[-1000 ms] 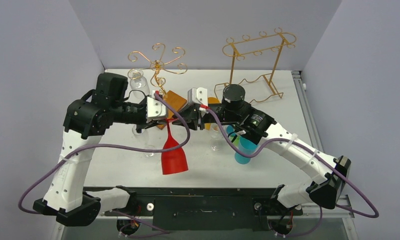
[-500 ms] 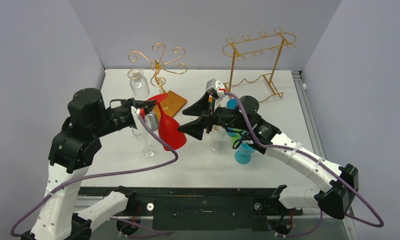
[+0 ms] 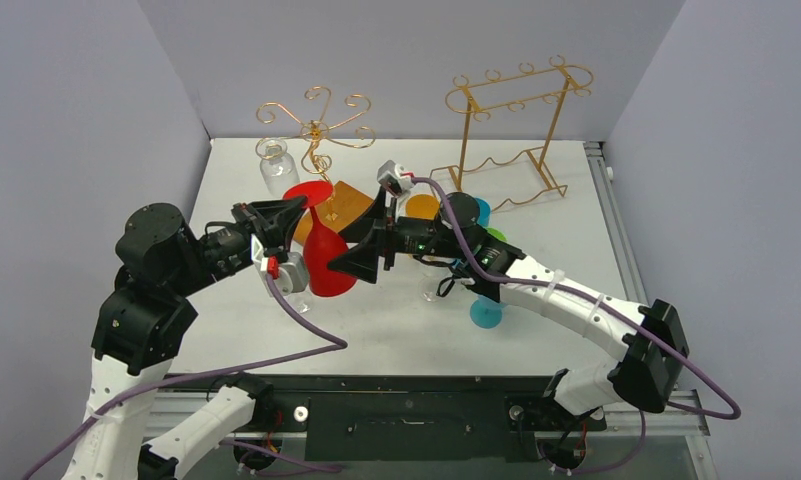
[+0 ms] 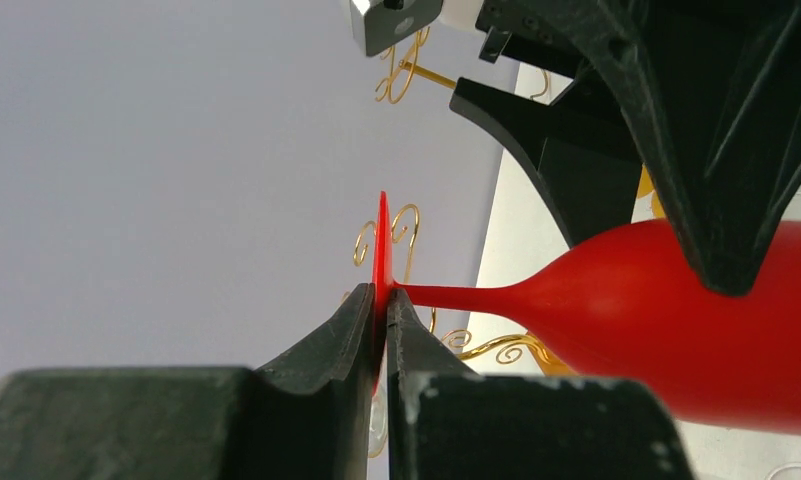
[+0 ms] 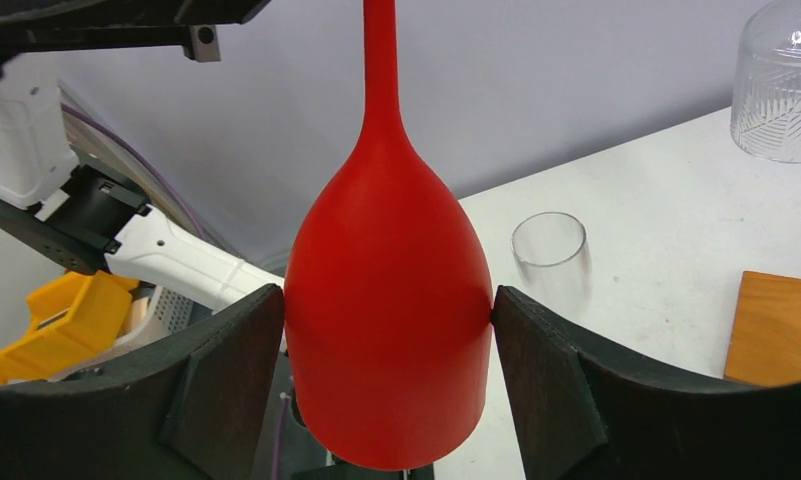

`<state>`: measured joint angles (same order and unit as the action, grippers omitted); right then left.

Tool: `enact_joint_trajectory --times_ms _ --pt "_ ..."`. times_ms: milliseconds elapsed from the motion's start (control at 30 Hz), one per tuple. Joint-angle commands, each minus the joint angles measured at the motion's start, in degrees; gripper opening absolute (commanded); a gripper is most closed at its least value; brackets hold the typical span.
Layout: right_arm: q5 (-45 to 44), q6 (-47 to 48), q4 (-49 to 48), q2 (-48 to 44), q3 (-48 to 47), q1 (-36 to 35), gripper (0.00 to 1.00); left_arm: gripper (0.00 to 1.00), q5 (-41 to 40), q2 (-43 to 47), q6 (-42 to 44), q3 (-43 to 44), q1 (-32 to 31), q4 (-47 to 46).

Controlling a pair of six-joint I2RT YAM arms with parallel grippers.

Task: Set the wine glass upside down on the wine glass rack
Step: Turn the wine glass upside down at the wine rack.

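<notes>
The red wine glass (image 3: 324, 262) hangs tilted above the table, foot up and bowl down. My left gripper (image 3: 294, 204) is shut on the thin edge of its foot; in the left wrist view the gripper (image 4: 383, 300) pinches the red disc, and the bowl (image 4: 676, 320) stretches right. My right gripper (image 3: 340, 252) is open. Its fingers (image 5: 231, 370) stand on either side of the bowl (image 5: 381, 220), at or just off its surface. The wine glass rack (image 3: 316, 122), a gold wire tree on a brown wooden base (image 3: 344, 205), stands behind the glass.
A taller gold frame rack (image 3: 516, 105) stands at the back right. A clear ribbed glass (image 3: 274, 165) jar sits left of the tree rack. A clear tumbler (image 5: 548, 240), a teal glass (image 3: 486, 308) and other coloured glasses stand near the right arm.
The right gripper let go near the foot, opened wide and moved down around the bowl. The left arm drew back and turned, keeping hold of the foot and carrying the glass higher toward the rack.
</notes>
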<state>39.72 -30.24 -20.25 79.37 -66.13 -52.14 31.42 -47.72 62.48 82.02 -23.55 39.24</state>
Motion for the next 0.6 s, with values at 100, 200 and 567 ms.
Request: enact_joint_trajectory --times_ms 100,200,567 --pt "-0.1 5.2 4.0 3.5 -4.5 -2.3 0.71 0.02 1.1 0.8 1.0 -0.3 -0.4 -7.6" --pt "1.9 5.0 3.5 5.2 -5.1 -3.0 0.72 0.02 0.6 1.0 1.6 -0.7 -0.4 -8.5" --pt "7.5 0.5 -8.4 5.5 0.3 -4.6 0.75 0.02 -2.4 1.8 -2.0 -3.3 -0.4 -16.7"
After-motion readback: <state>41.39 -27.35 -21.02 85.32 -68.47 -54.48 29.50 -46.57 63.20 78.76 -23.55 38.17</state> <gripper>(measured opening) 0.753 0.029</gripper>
